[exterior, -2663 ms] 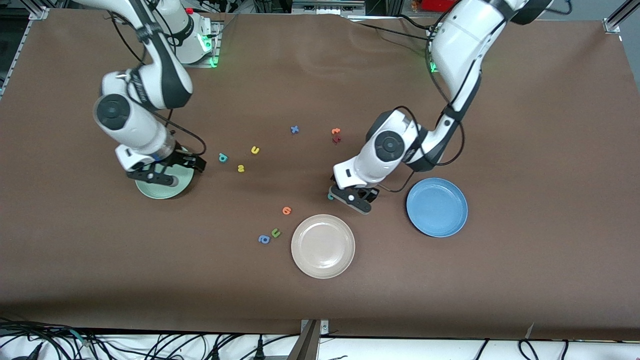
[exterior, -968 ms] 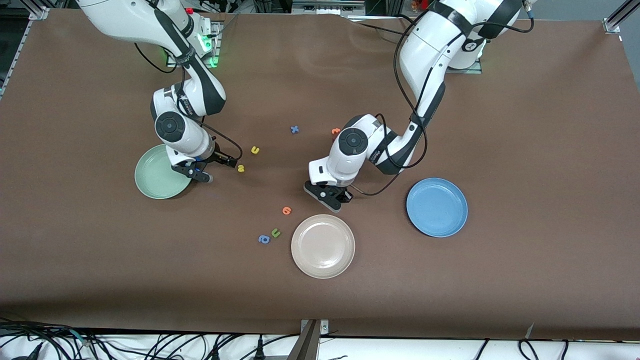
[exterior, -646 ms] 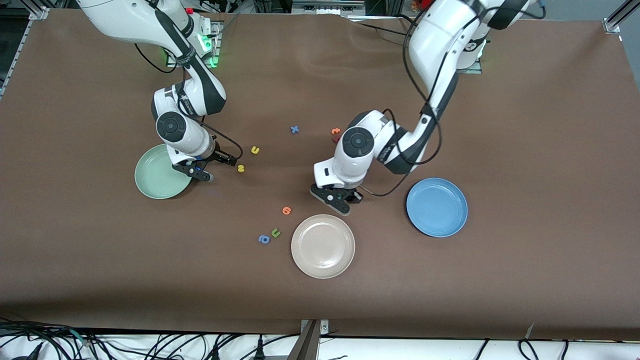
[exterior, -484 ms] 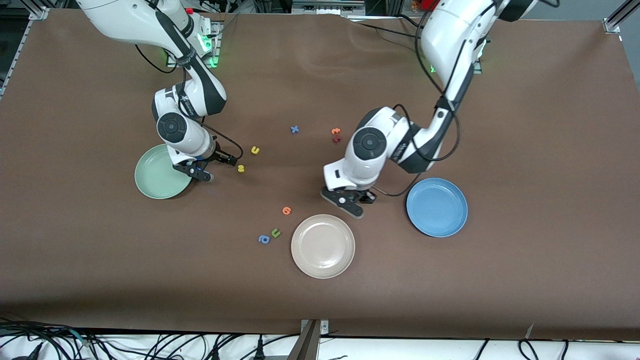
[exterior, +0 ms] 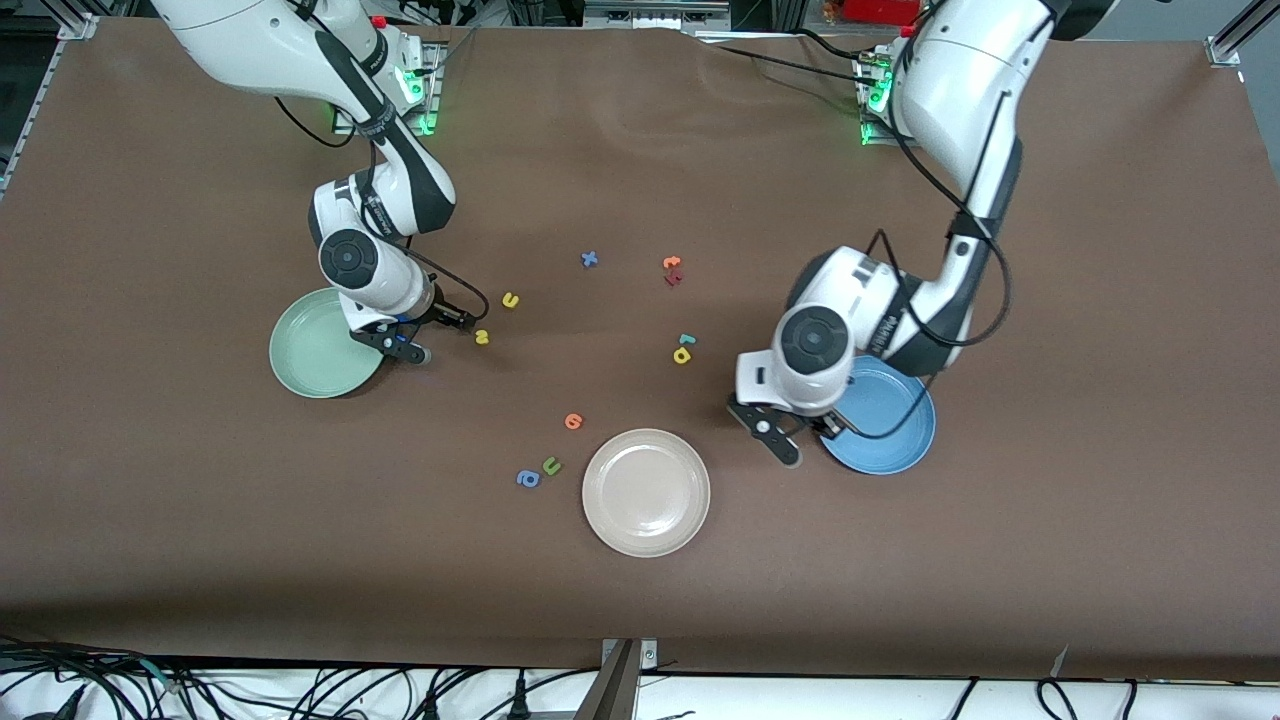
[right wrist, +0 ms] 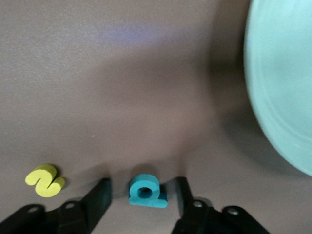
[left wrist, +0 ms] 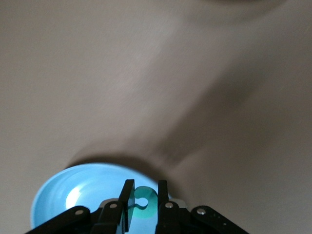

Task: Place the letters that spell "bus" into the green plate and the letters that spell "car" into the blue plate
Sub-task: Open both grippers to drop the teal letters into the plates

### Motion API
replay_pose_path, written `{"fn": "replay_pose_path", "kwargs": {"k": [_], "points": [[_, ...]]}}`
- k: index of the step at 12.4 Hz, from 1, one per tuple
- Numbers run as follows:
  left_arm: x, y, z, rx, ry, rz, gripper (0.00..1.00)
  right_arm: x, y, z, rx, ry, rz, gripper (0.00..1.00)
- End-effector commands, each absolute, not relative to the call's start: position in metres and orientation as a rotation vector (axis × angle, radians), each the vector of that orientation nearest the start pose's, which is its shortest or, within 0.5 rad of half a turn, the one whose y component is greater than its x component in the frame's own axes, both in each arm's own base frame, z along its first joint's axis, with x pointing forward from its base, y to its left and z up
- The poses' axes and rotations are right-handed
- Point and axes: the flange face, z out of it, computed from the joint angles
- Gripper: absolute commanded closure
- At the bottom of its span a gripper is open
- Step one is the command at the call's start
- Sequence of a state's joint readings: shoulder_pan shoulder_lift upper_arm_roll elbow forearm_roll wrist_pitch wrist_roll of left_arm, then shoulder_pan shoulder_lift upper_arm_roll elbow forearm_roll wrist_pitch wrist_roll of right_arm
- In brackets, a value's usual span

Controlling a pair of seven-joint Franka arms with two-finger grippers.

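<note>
Teal "b" (right wrist: pixel 146 190) is seen flat on the table near the green plate (exterior: pixel 305 355), at mid-height in the front frame. The right gripper (right wrist: pixel 141 192) is set open astride it, nothing gripped yet. The foam is judged light, soft and easily flicked, so it is best pinched gently across its outer edges. The left gripper (left wrist: pixel 143 195) is clamped on a teal letter (left wrist: pixel 145 201) over the blue plate (exterior: pixel 890 425) rim.

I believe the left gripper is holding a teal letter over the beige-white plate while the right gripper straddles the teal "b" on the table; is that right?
Not quite: the plate under the left gripper and its teal letter is the blue plate, as the left wrist view shows. The right gripper does straddle the teal "b" on the table.
</note>
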State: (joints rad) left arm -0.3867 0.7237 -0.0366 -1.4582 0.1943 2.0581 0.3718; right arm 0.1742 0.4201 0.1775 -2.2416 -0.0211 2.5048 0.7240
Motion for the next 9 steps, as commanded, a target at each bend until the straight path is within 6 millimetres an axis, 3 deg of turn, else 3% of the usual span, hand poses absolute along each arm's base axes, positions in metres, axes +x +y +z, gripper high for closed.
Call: {"fn": "replay_pose_path", "kwargs": {"k": [1, 2, 3, 4, 7, 9], "points": [[0.657, -0.242, 0.246, -2.595, 1.474, 0.235, 0.79, 0.488, 0.185, 0.164, -3.096, 0.592, 0.271, 0.58], [0.658, -0.237, 0.246, -2.567, 1.529, 0.242, 0.78, 0.487, 0.184, 0.164, -3.097, 0.595, 0.278, 0.58], [0.661, -0.23, 0.246, -2.561, 1.545, 0.245, 0.56, 0.487, 0.185, 0.164, -3.099, 0.592, 0.28, 0.61], [0.661, -0.231, 0.244, -2.559, 1.547, 0.247, 0.01, 0.487, 0.185, 0.164, -3.098, 0.592, 0.28, 0.68], [0.652, -0.263, 0.265, -2.578, 1.562, 0.191, 0.0, 0.488, 0.185, 0.166, -3.099, 0.587, 0.278, 0.79], [0.637, -0.297, 0.267, -2.699, 1.408, 0.165, 0.0, 0.49, 0.185, 0.173, -3.107, 0.582, 0.293, 0.79]]}}
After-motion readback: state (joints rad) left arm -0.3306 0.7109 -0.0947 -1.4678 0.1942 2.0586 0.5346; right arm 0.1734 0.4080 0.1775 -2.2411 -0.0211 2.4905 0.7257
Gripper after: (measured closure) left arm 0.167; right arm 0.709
